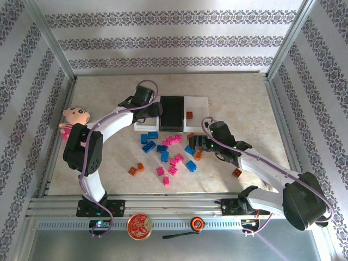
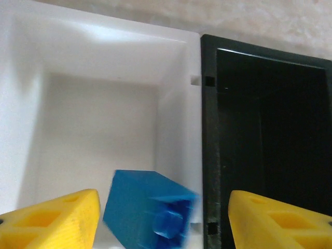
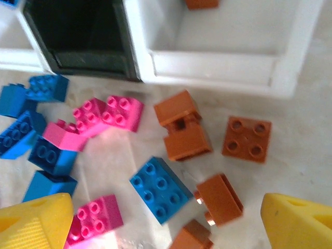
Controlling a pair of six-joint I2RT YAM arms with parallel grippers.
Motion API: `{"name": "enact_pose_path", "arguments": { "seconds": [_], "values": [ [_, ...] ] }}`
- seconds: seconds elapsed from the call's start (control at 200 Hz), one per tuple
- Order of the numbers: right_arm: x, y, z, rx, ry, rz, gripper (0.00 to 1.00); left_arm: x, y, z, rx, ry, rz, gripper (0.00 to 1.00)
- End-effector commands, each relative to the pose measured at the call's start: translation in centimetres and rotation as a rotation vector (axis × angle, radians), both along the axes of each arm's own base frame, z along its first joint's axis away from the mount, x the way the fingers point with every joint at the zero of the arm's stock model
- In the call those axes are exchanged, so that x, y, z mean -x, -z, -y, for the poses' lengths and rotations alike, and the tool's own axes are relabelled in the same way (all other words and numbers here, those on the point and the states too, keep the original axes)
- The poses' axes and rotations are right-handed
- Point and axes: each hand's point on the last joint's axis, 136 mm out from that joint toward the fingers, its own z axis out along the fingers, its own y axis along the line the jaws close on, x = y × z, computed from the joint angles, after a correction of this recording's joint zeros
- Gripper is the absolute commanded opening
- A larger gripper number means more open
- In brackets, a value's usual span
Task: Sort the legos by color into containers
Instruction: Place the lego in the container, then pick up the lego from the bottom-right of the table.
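Now the left fingers [image 2: 52,218] stand apart, a small blue studded plastic brick [image 2: 148,210] loose between them over the white rectangular plastic tray [image 2: 93,78]. Right fingers [image 3: 36,223] gape above scattered blue, pink and orange plastic bricks [image 3: 160,189].

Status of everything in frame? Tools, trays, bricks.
Left tool: open.
Blue brick: tilted, free between its fingers, over left white tray.
Black tray: nothing visible inside.
Right white tray: one orange brick inside.
Right tool: open, empty.
Loose legos: scattered on table.
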Motion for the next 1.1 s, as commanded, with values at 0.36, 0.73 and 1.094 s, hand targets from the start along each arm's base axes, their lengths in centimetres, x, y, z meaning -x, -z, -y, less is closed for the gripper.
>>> {"name": "enact_pose_path", "arguments": {
  "seconds": [0.36, 0.73, 1.094],
  "values": [
    [5.2, 2.1, 9.9, 0.172, 0.427, -0.209, 0.94, 9.0, -4.7, -0.4, 0.240, 0.037, 0.175, 1.00],
    [9.6, 3.2, 15.8, 0.298, 0.677, -0.435, 0.88, 11.3, -4.9, -2.2, 0.223, 0.030, 0.242, 0.99],
    [11.8, 4.9, 16.7, 0.429, 0.688, -0.628, 0.79, 11.8, -5.3, -3.1, 0.199, 0.007, 0.259, 0.99]
  ]
}}
